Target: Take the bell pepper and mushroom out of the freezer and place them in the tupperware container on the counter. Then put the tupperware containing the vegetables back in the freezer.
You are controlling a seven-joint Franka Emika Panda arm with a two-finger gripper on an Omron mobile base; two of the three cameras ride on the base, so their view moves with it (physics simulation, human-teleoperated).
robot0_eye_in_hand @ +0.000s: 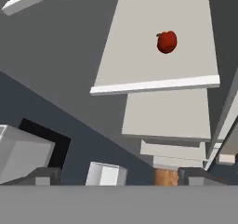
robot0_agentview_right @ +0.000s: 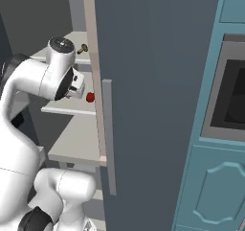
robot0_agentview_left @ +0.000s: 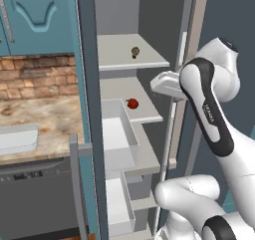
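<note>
The freezer (robot0_agentview_left: 144, 15) stands open with its pale shelves in sight. The red bell pepper (robot0_agentview_left: 132, 103) (robot0_agentview_right: 90, 97) (robot0_eye_in_hand: 167, 41) lies on the second shelf. One shelf higher sits the small brown mushroom (robot0_agentview_left: 135, 52) (robot0_agentview_right: 83, 48). My gripper (robot0_eye_in_hand: 122, 177) (robot0_agentview_left: 160, 86) hovers in front of and above the pepper's shelf and looks down on it. Its jaws are open, with nothing between them. The tupperware container (robot0_agentview_left: 17, 137) rests on the counter (robot0_agentview_left: 50, 117) to the left of the freezer.
Deep white door bins (robot0_agentview_left: 119, 134) hang on the open left door, close under my hand. The right freezer door (robot0_agentview_right: 158, 81) with its bar handle (robot0_agentview_right: 107, 134) stands close on my right. A dark dishwasher (robot0_agentview_left: 35, 194) sits under the counter, and an oven (robot0_agentview_right: 229, 96) is set in the teal cabinets.
</note>
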